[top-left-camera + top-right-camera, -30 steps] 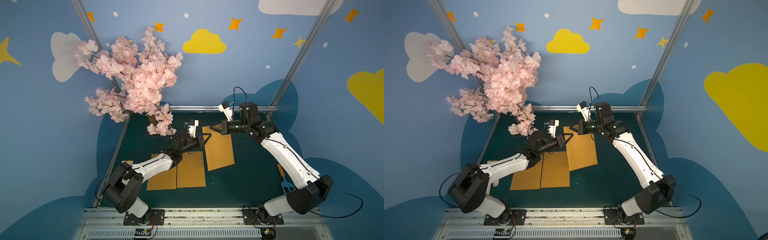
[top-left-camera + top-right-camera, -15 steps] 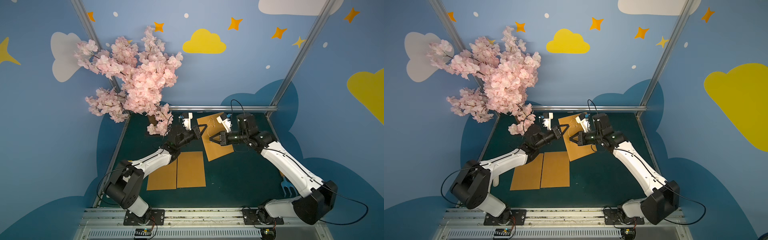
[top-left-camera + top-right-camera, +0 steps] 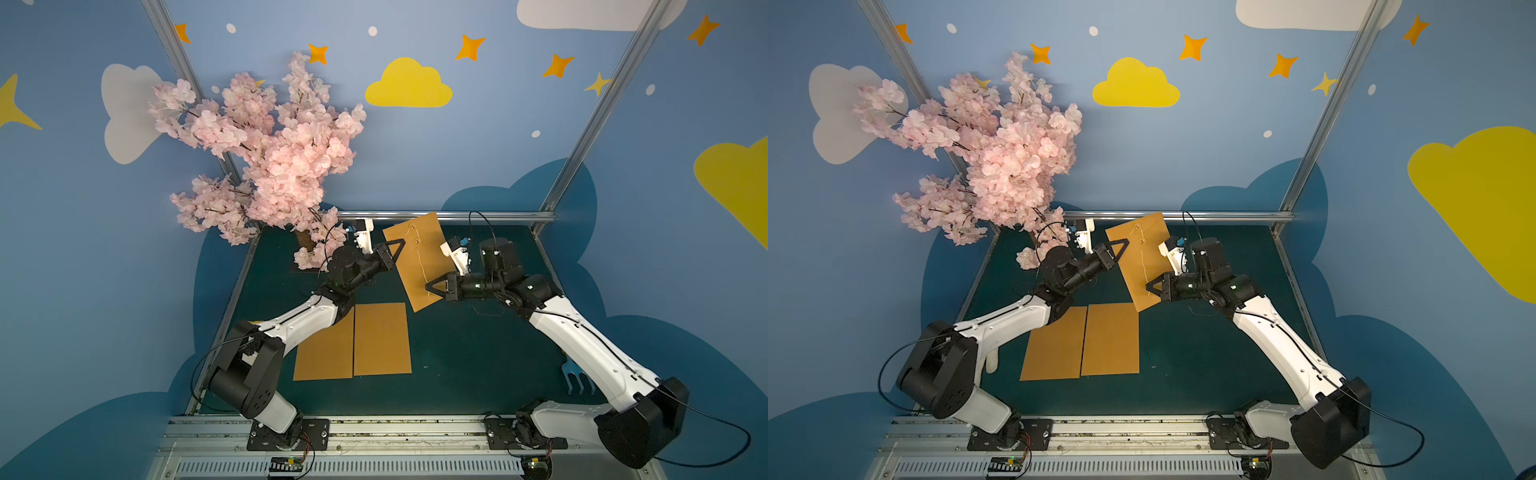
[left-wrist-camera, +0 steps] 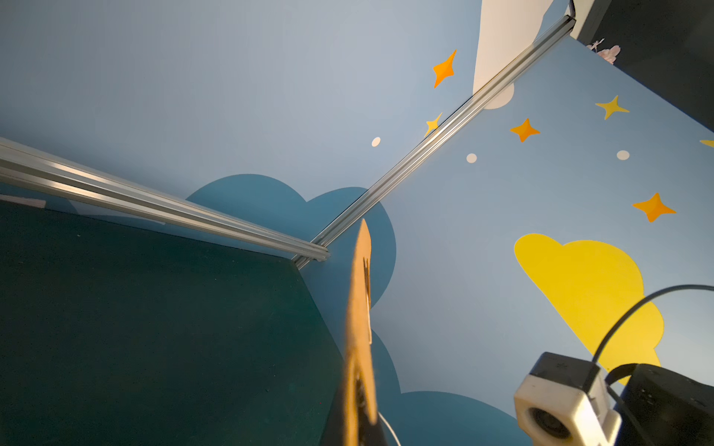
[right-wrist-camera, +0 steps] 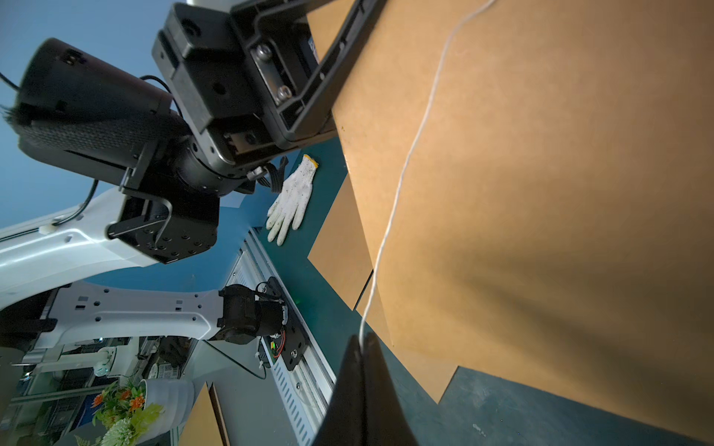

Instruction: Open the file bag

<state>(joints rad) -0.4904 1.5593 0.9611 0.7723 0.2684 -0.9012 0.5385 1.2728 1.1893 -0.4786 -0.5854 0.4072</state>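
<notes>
String (image 3: 420,266) looks unwound; right gripper (image 3: 429,286) pinches its end at 5 o'clock. Left gripper (image 3: 400,245) clamps file bag (image 3: 430,249) edge at 10 o'clock. Flap not yet lifted, I think.

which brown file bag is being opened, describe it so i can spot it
Look right of the pink tree, above the green table's far end. The file bag is held tilted in the air by the left gripper, a white string running down its face; the other two bags lie flat.

No text, label, brand or number can be read; background clutter (image 5: 162,367) in the right wrist view may bear print, too blurred to tell
</notes>
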